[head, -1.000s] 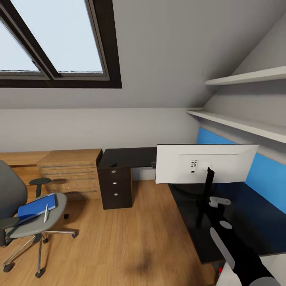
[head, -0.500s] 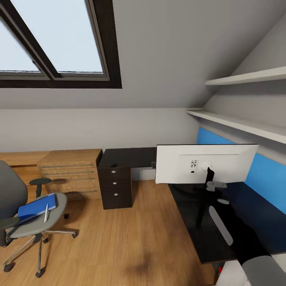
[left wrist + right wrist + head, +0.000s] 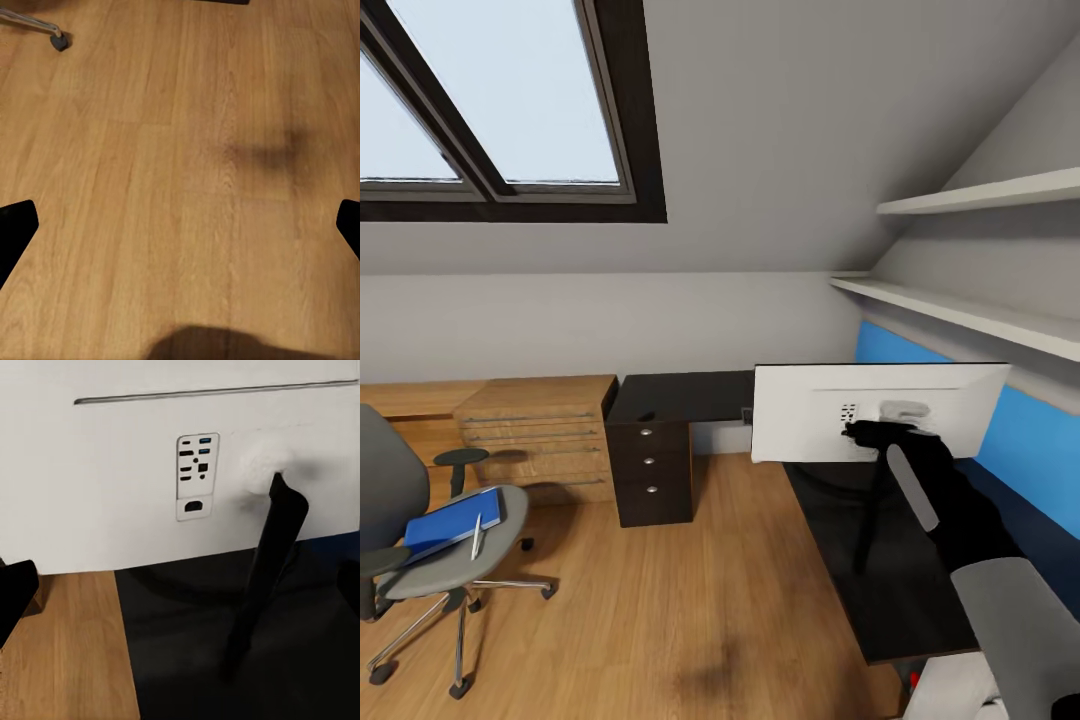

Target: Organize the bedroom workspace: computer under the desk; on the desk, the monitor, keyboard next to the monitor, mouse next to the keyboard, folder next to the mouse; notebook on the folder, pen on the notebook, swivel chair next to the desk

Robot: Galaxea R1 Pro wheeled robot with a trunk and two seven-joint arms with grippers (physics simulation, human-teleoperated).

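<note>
We see the right end effector (image 3: 865,432) raised against the white back of the wide flat monitor (image 3: 810,410), fingers apart, gripping nothing. The monitor stands upright on the long black L-shaped desk (image 3: 880,580). The left end effector (image 3: 180,225) hangs spread over the light wood plank floor (image 3: 180,150). The bright blue flat folder (image 3: 445,520) lies on the grey upholstered swivel chair (image 3: 455,565), well apart from the desk.

Floor (image 3: 660,600): light wood planks, satin, visible grain. Desk (image 3: 880,560): black, glossy, faint reflections. Monitor (image 3: 810,415) back: smooth matt white plastic; stand matt black. Dresser (image 3: 540,430): pale wood. Chair (image 3: 455,560) seat: grey cloth, chrome legs. Folder (image 3: 445,522): smooth blue.
</note>
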